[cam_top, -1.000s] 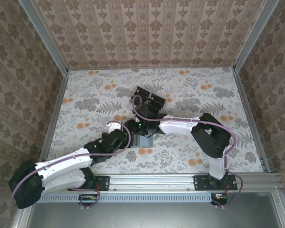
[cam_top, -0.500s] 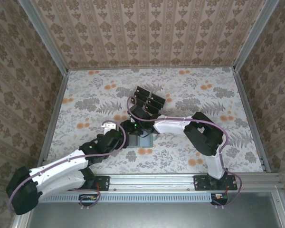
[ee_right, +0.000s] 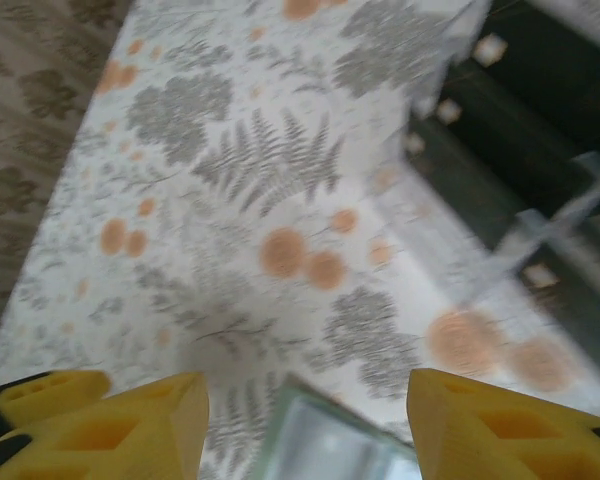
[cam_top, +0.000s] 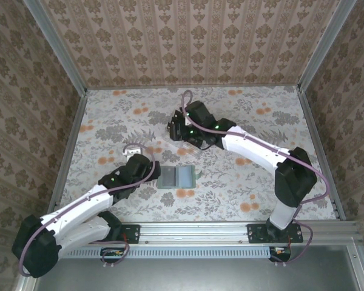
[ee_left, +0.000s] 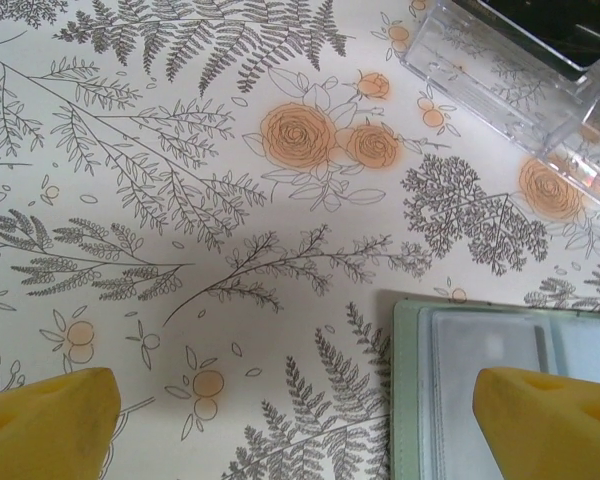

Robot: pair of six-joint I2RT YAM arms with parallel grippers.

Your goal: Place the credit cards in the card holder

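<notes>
The card holder [cam_top: 178,177] lies open and flat on the flowered table, sage green with clear pockets [ee_left: 450,380]. Black credit cards [ee_left: 550,20] stand in a clear plastic rack [ee_left: 510,100] behind it, and also appear blurred as dark credit cards [ee_right: 520,100]. My left gripper [cam_top: 135,155] hovers left of the holder, open and empty [ee_left: 300,430]; its right fingertip [ee_left: 550,420] overlaps the holder's left half in the wrist view. My right gripper [cam_top: 181,133] hangs over the rack, open with nothing between its fingers [ee_right: 305,420], and the holder's far edge [ee_right: 320,440] is below it.
Metal rails and patterned walls box in the table [cam_top: 249,182] on three sides. The right arm's elbow [cam_top: 297,173] rises at the near right. The rack is largely covered by the right wrist in the top view.
The right gripper has lifted off the card holder and swung back to the rack. The left gripper has barely moved, and the holder now lies open and uncovered.
</notes>
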